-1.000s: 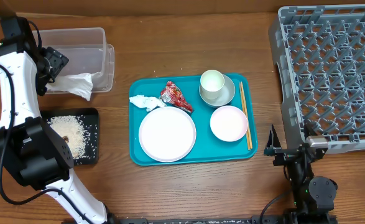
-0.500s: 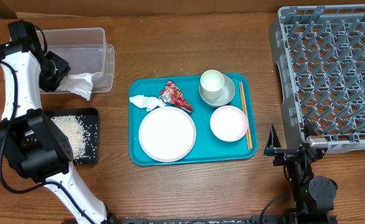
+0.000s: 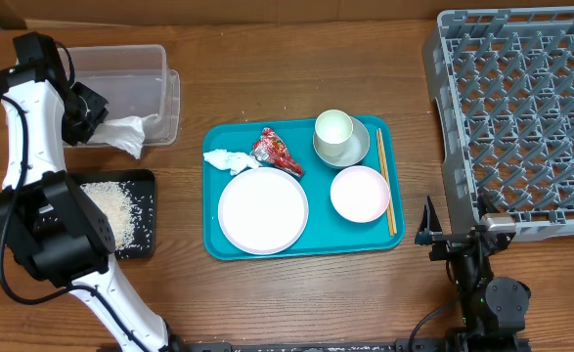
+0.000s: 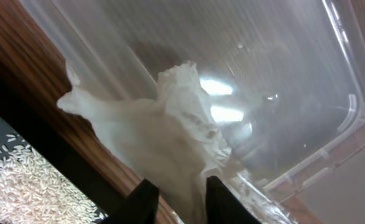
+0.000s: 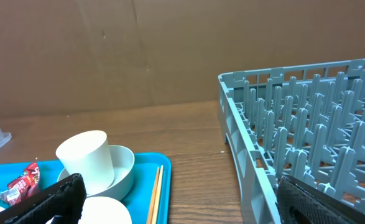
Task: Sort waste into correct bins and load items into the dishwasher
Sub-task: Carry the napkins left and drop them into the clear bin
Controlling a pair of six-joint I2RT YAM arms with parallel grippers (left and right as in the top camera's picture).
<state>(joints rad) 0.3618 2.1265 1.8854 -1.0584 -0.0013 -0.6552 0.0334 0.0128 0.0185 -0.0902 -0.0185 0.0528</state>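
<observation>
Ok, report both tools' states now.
Left tool: closing on the napkin.
Right tool: open, holding nothing.

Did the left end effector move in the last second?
Yes. The left end effector shifted slightly right, toward the clear tub, closing on a white napkin.

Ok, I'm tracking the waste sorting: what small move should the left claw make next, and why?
Probably shift the left claw further over the clear tub before opening: the crumpled napkin it is closing on drapes across the tub's rim, partly over the table, so releasing here might drop it outside.
</observation>
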